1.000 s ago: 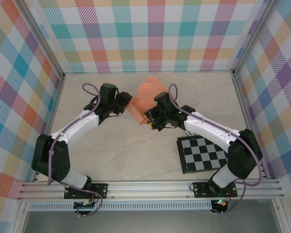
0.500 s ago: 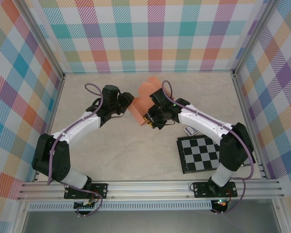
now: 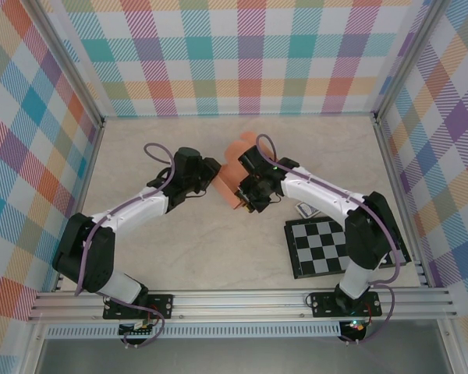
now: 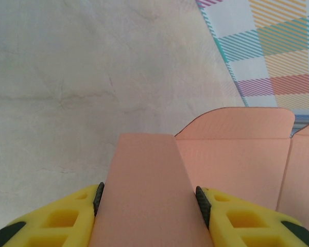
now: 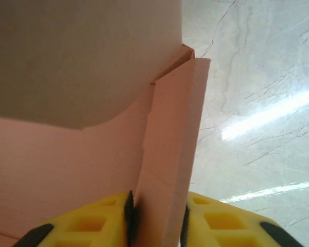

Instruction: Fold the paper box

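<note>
pale table [image 3: 179, 249], paper box [image 3: 234, 149] drawn nearer, left hand [image 4: 149, 198] pinching its flap, right hand [image 5: 157, 216] tightened on a panel

Paper box [image 3: 234, 152] left of and behind checkered board [image 3: 331, 245]

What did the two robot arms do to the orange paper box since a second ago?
The right gripper squeezed tighter on a flap of the salmon-orange card paper box, and its arm swung in leftward. The left gripper shifted right and nearer with its panel. Unchanged: both grippers grip the box; the black-and-white checkered board lies where it was.
</note>
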Controlling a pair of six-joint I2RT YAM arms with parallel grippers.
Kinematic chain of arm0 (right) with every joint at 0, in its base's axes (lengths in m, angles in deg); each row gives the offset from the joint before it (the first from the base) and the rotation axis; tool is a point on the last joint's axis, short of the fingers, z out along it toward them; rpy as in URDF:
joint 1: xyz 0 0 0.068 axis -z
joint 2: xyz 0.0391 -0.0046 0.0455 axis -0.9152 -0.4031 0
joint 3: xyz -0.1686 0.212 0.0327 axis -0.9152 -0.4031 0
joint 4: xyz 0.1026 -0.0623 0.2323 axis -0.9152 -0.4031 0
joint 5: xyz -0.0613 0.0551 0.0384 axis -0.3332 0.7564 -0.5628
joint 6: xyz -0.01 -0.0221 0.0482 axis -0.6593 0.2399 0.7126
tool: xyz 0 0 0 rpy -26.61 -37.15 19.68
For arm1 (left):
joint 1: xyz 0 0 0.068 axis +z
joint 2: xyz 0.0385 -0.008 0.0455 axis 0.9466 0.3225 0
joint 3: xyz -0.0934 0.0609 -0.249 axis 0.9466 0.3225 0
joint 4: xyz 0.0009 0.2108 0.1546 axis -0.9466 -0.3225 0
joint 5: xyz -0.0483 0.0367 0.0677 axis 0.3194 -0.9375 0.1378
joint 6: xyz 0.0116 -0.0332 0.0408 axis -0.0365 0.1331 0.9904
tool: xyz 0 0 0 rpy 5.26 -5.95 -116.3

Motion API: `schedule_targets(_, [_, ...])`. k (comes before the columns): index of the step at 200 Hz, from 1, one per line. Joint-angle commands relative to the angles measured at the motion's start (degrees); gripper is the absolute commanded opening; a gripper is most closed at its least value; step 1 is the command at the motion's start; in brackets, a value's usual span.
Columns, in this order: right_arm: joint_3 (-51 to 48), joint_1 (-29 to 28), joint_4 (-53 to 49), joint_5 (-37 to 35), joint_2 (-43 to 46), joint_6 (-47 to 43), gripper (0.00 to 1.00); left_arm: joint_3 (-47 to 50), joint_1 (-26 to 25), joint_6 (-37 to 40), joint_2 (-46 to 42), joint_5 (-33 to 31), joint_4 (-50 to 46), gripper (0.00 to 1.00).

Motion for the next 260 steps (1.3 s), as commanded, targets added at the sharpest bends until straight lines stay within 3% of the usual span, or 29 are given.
schedule_targets(1, [1.02, -1.03, 0.44, 1.98, -2.46, -2.51, 0.23, -1.14, -2.87, -2.91, -1.73, 6.98, 8.57, 0.31])
schedule_targets(18, [2.37, -1.06, -0.49, 2.09, -3.94, -3.35, 0.21, -1.39, -3.21, -2.61, -1.3, 7.34, 8.47, 0.31])
schedule_targets(62, [4.5, -1.23, -1.69, 2.07, -6.29, -7.66, 0.0, -1.35, -4.99, -1.67, -0.09, 6.73, 8.35, 0.31])
schedule_targets(102, [11.13, -1.4, -8.15, 3.65, -12.09, -17.57, 0.0, -0.11, -6.85, 0.16, 0.64, 4.18, 9.52, 0.3])
schedule_targets(129, [10.56, -1.62, -8.23, 4.07, -13.25, -18.11, 0.0, 0.68, -7.66, 0.42, 1.08, 2.09, 10.28, 0.3])
schedule_targets(193, [10.56, 0.36, -7.59, -0.84, -8.09, -20.23, 0.27, 4.85, -7.68, -4.25, -1.46, -6.02, 10.69, 0.28])
schedule_targets(260, [8.85, 3.09, -6.96, -6.23, 4.73, -17.91, 0.5, 2.17, -7.53, -9.2, -1.83, -9.5, 11.22, 0.28])
